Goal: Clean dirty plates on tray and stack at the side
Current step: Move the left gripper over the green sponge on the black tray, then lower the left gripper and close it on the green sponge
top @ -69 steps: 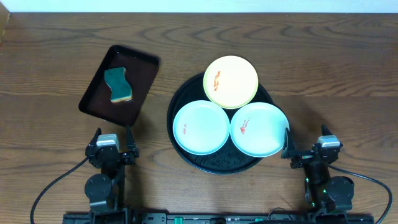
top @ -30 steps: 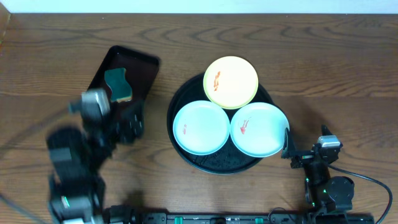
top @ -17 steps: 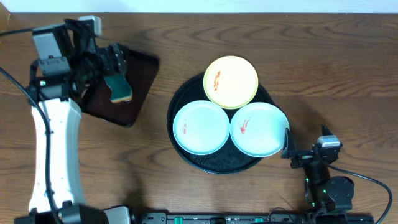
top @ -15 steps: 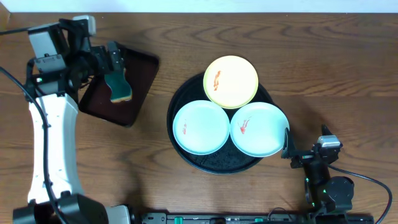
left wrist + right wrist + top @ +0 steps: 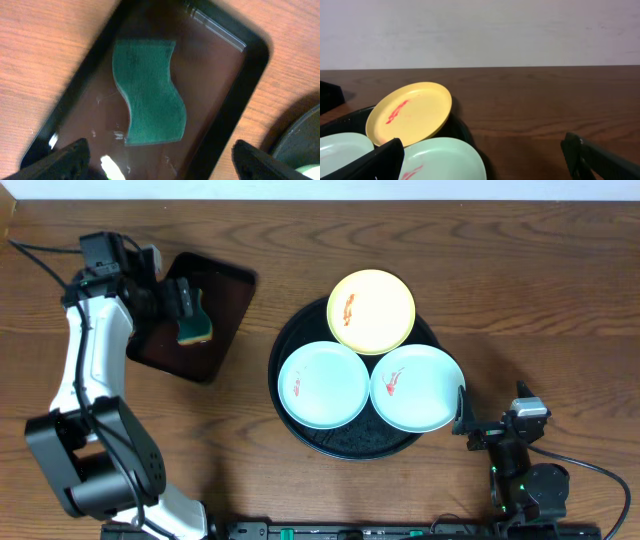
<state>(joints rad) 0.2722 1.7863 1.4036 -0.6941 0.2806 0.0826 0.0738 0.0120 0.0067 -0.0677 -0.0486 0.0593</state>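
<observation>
1. tray (image 5: pixel 345 442): large, round, black, raised rim; flat on the wooden table, right of centre; holds all three plates; bare black floor shows at the near side
2. yellow plate (image 5: pixel 371 311): pale yellow, round, shallow; farthest of the three; overhangs the tray's far rim, tilted in the right wrist view; red-orange smear on its left half
3. left pale plate (image 5: pixel 323 385): blue-white, face up, near-left in the tray; small red smear near its left edge
4. right pale plate (image 5: pixel 417 387): blue-white, face up, near-right; edge meets the left pale plate; red smear on its left part; sticks out past the tray's right rim
</observation>
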